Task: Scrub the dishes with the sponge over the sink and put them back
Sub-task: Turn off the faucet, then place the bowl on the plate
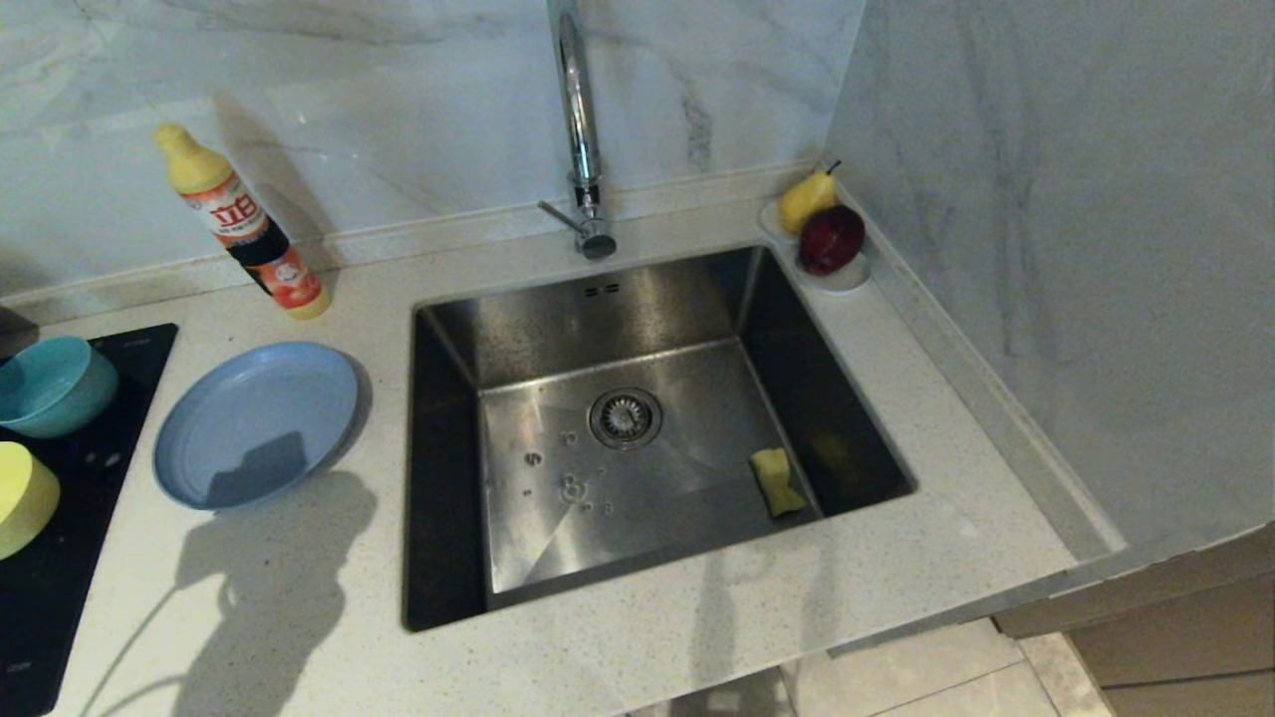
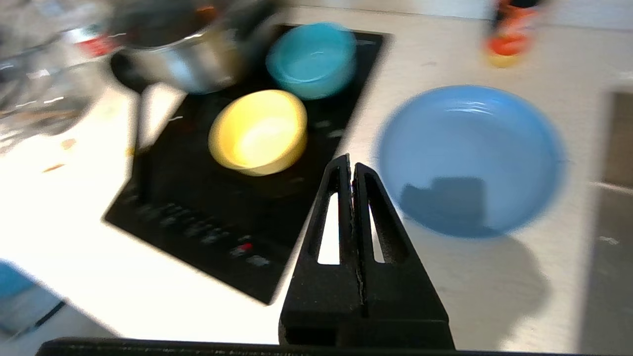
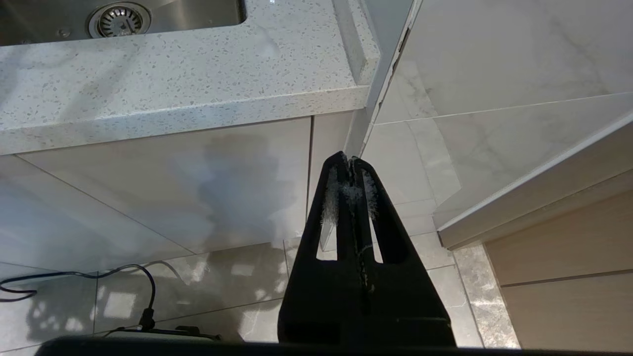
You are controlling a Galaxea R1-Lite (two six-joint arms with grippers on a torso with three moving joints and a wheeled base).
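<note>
Both the left claw (image 2: 351, 165) and right claw (image 3: 350, 160) were closed, empty; the light, stiff grey-blue plate (image 1: 256, 422) probably needed a rim pinch.

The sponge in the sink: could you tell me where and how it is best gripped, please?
Probably from above, across its narrow width. The sponge lies flat on the sink floor near the right wall, so a side approach looks blocked. Neither tool is near it.
</note>
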